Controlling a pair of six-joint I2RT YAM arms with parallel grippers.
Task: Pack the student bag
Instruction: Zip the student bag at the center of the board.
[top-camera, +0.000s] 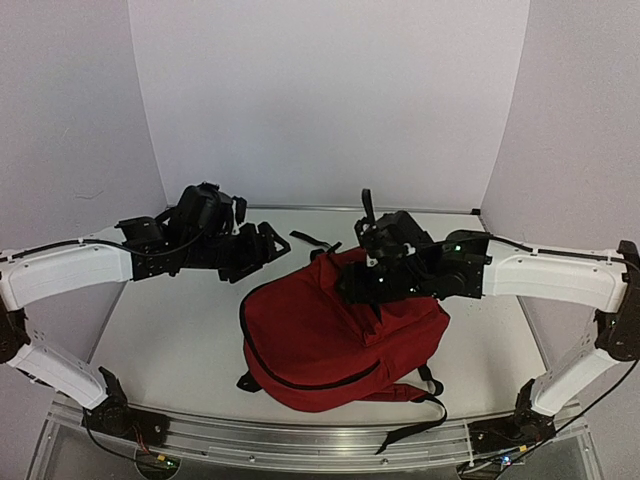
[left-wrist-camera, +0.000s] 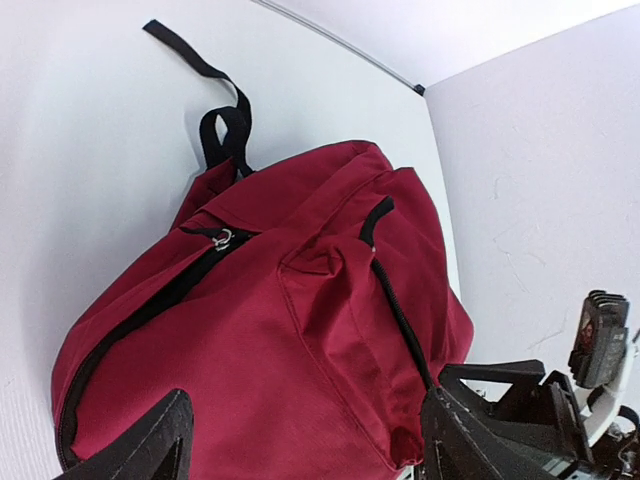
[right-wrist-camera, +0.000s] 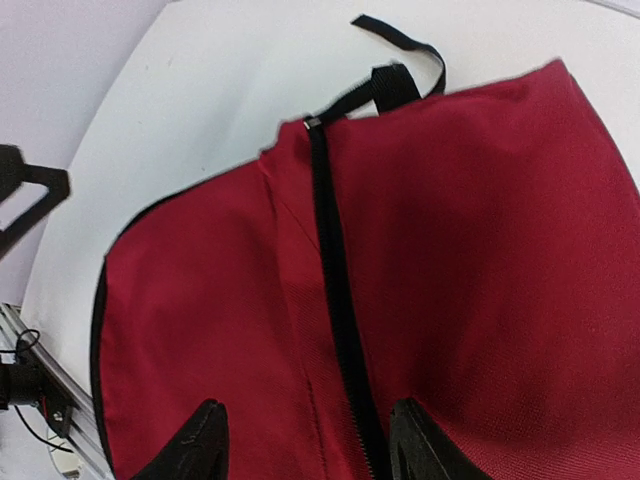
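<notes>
The student bag (top-camera: 330, 340) is a red backpack lying flat in the middle of the white table. Its black zippers look closed, with a pull (left-wrist-camera: 223, 238) near the top. My left gripper (top-camera: 266, 248) hovers just left of the bag's top and is open. In the left wrist view the bag (left-wrist-camera: 270, 330) fills the space beyond the open gripper (left-wrist-camera: 305, 445), untouched. My right gripper (top-camera: 362, 287) is over the bag's upper right part. It is open (right-wrist-camera: 310, 450), its two fingers straddling a black zipper line (right-wrist-camera: 335, 270) on the bag (right-wrist-camera: 480, 250), gripping nothing.
A black carry loop and strap (top-camera: 308, 240) lie on the table behind the bag. Shoulder straps (top-camera: 425, 400) trail toward the metal rail (top-camera: 300, 440) at the near edge. White walls close in the back and both sides.
</notes>
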